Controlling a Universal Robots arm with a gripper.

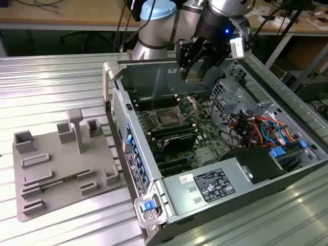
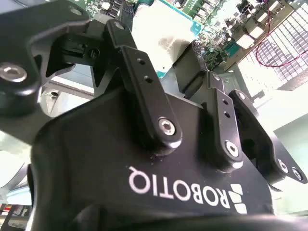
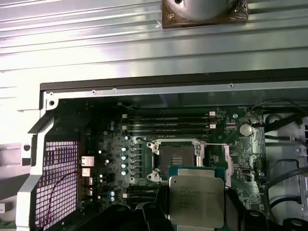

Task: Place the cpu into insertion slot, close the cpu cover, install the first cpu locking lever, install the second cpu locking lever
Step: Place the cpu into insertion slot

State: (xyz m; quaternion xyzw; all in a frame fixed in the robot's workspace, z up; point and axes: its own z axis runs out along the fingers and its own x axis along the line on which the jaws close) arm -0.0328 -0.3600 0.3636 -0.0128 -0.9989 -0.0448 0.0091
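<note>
My gripper (image 1: pixel 193 75) hangs above the open computer case, over the far part of the green board. It is shut on the cpu (image 3: pixel 195 192), a flat square chip with a silvery top, pinched between the two black fingers (image 2: pixel 144 86). In the first wrist view the insertion slot (image 3: pixel 174 159), a dark square recess with a silver rim, lies just beyond the chip's edge and holds nothing. The cpu cover (image 1: pixel 191 105) stands raised on its hinge beside the slot (image 1: pixel 166 119). The chip's pale top (image 2: pixel 159 38) also shows in the second wrist view.
Long black memory slots (image 3: pixel 168 122) run beside the socket. Coloured cables (image 1: pixel 256 128) and a drive cage fill the case on the exterior view's right, with the power supply (image 1: pixel 207 185) in front. A grey fixture plate (image 1: pixel 61 164) lies on the ribbed metal table.
</note>
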